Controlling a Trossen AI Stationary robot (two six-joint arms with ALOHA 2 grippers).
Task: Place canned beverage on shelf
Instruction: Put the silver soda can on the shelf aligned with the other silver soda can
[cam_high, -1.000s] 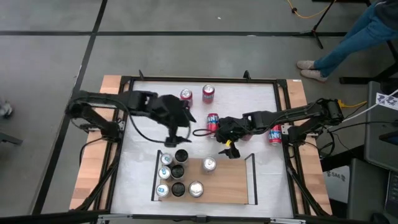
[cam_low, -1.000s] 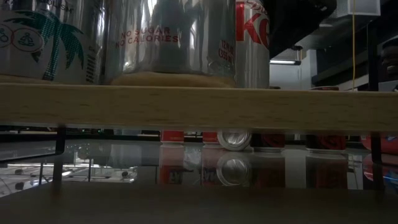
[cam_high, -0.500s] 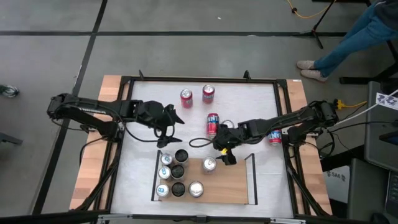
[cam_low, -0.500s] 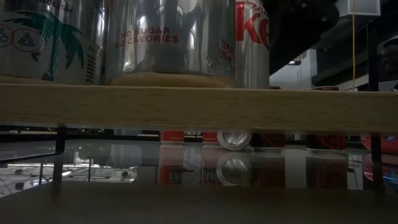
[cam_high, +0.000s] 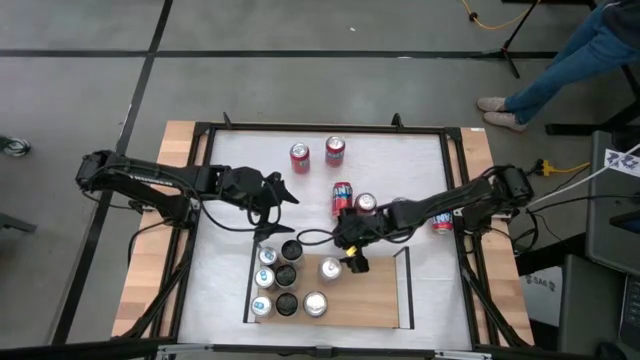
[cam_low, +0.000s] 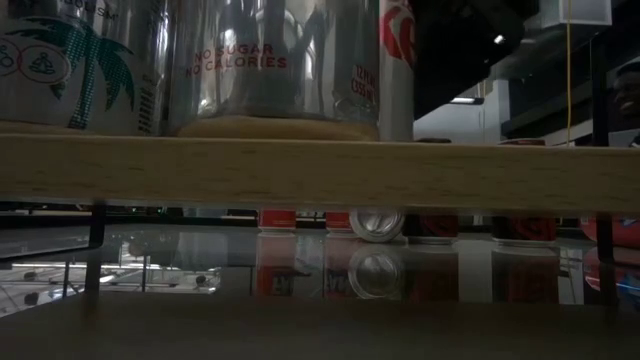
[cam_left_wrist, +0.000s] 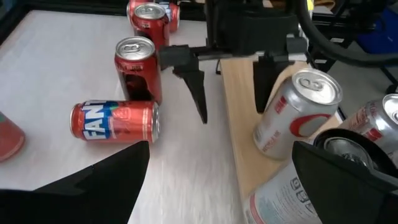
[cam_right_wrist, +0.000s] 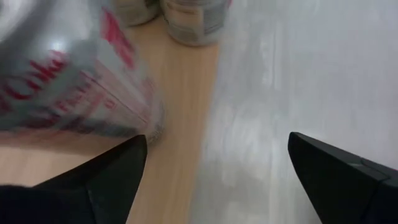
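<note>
Right gripper (cam_high: 352, 258) sits low centre in the high view, fingers spread wide, holding nothing, at the back edge of the shelf (cam_high: 370, 295). Just beside it on the wood stands a silver Diet Coke can (cam_high: 330, 267), upright. Left gripper (cam_high: 272, 203), left of centre, also gapes empty over the white tabletop (cam_high: 400, 170). Seven more cans (cam_high: 283, 290) crowd the shelf's left half. Behind the right gripper: an upright red can (cam_high: 342, 197) and a can lying on its side (cam_high: 365, 203). Two red cans (cam_high: 317, 153) stand farther back, another (cam_high: 441, 220) at right.
</note>
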